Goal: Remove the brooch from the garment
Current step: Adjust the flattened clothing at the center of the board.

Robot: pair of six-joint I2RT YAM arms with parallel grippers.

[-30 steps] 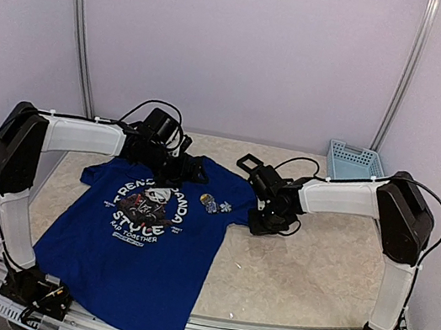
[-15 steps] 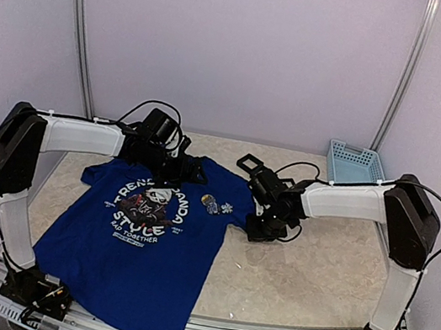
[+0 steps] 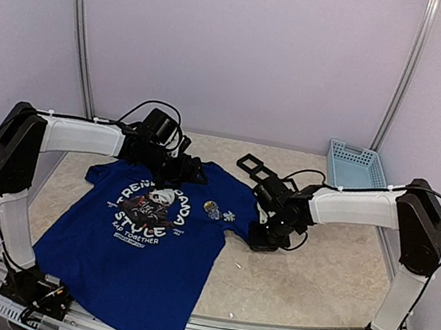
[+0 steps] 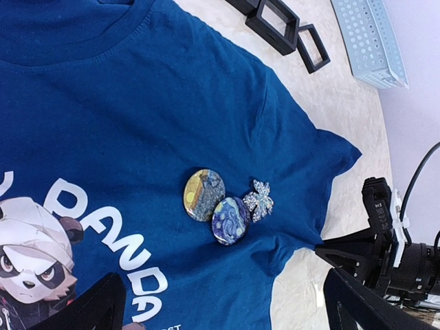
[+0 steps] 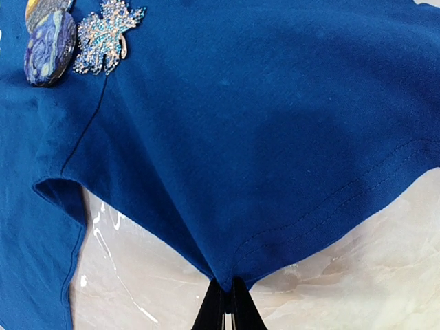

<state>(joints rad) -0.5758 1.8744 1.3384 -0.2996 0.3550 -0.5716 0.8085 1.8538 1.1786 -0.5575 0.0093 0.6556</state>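
Right gripper [image 5: 223,311] drew T-shirt [image 3: 143,263] sleeve hem [image 5: 330,199] toward the front, jaws now pinched on fabric edge. Left gripper [image 4: 227,309] spread wide above chest. Leaf brooch [image 4: 260,199] still pinned, next to blue round badge [image 4: 230,220]. Sleeve anchored; brooch pull likely next.

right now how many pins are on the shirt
3, clustered on the shirt: a yellowish round badge, a blue round badge touching it, a sparkly leaf brooch beside them. None looks hidden.

Blue round badge [image 4: 230,220] crowding brooch [image 4: 260,200], bare garment [image 4: 172,103] elsewhere
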